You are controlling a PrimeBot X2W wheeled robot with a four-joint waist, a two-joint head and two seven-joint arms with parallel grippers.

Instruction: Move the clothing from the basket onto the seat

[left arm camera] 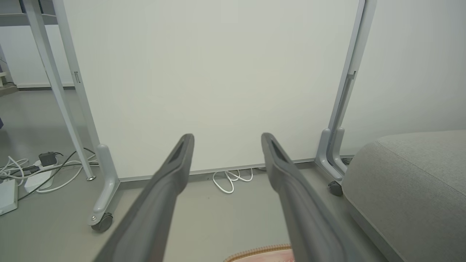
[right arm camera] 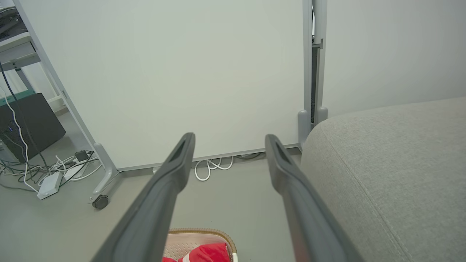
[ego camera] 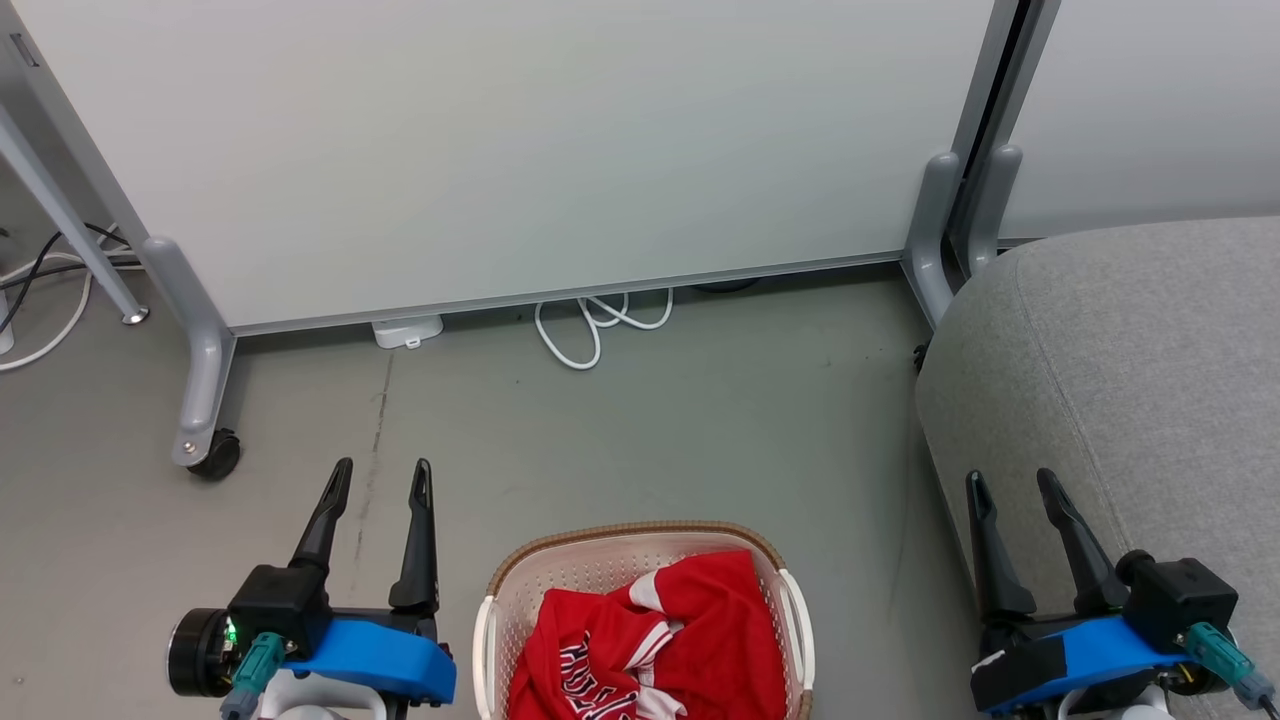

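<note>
Red clothing (ego camera: 660, 640) with white stripes and dark-and-white lettering lies bunched in the cream basket (ego camera: 600, 548), which stands on the floor at the bottom centre of the head view. A corner of that clothing (right arm camera: 204, 253) and the basket rim (right arm camera: 198, 231) show low in the right wrist view. The grey seat (ego camera: 1130, 360) fills the right side. My left gripper (ego camera: 384, 473) is open to the left of the basket, holding nothing. My right gripper (ego camera: 1010, 485) is open beside the seat's front edge, also holding nothing.
A white partition panel (ego camera: 500, 150) on grey wheeled legs (ego camera: 205, 400) stands behind the basket. A white cable (ego camera: 595, 325) loops under it, and more cables and a power strip (left arm camera: 22, 174) lie at the far left. Bare grey floor (ego camera: 700, 430) stretches between basket and panel.
</note>
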